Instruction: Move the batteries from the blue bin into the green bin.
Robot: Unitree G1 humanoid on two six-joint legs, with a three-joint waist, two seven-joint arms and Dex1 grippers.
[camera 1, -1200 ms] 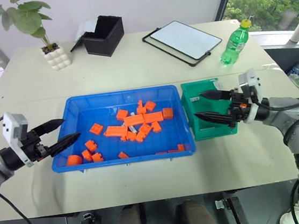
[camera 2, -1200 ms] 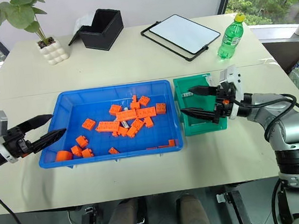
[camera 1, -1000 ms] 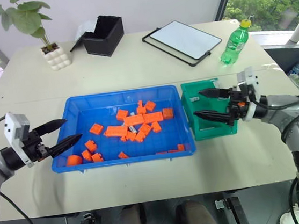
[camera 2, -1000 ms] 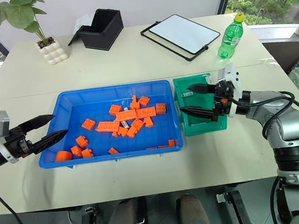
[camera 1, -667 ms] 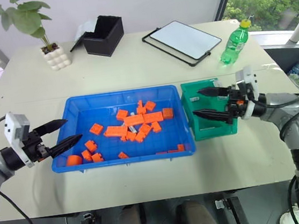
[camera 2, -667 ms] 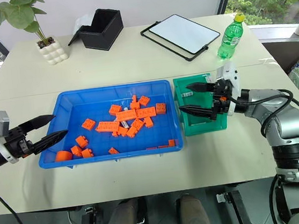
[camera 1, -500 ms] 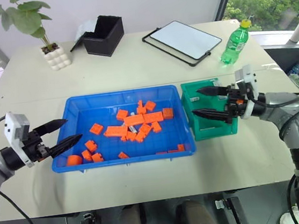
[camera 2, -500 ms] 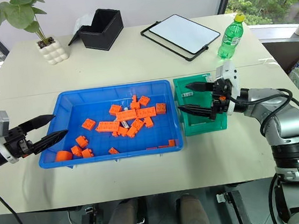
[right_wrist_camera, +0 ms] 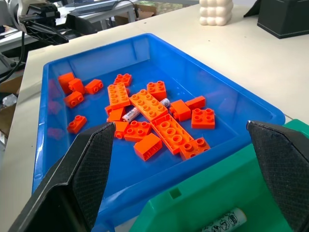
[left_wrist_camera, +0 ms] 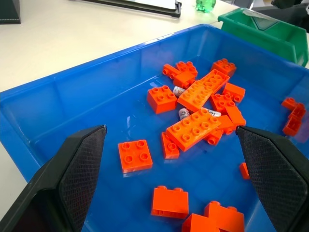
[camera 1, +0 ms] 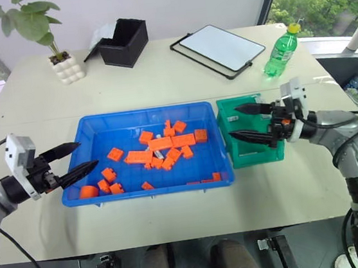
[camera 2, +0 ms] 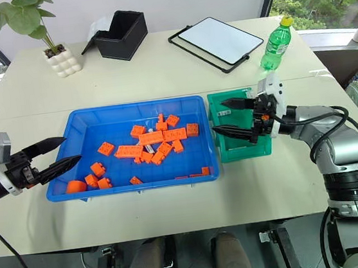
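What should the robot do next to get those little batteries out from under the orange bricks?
Probably move the open right hand from over the green bin across into the blue bin. At least two batteries still lie wedged among the orange bricks, and one battery already lies in the green bin.

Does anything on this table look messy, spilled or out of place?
Nothing is spilled or broken. The odd part is in the blue bin: a few batteries lie half buried among a heap of orange toy bricks, under the long ones. One battery already lies in the green bin. Both claws hang open and empty.
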